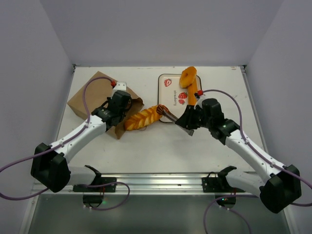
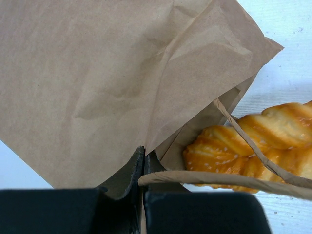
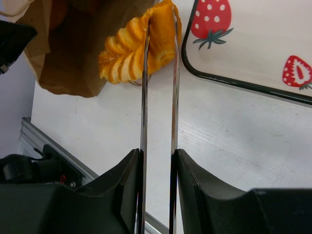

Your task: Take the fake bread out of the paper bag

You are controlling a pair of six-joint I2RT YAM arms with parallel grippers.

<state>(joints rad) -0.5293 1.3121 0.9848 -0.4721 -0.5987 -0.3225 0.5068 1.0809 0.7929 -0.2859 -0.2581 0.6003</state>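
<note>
Your right gripper [image 3: 158, 158] squeezes tongs [image 3: 144, 97] narrowly onto the loaf [image 3: 124, 53]; your left gripper [image 2: 144, 163] pinches the bag [image 2: 97, 73].

— What sits on the white wood-grain worktop [image 1: 161, 141]?
— A brown kraft paper bag [image 1: 90, 95] on its side, far left. A white strawberry-print tray [image 1: 165, 100] sits further right. A glossy braided toy loaf [image 1: 141, 118] lies between them, at the bag's mouth.
</note>
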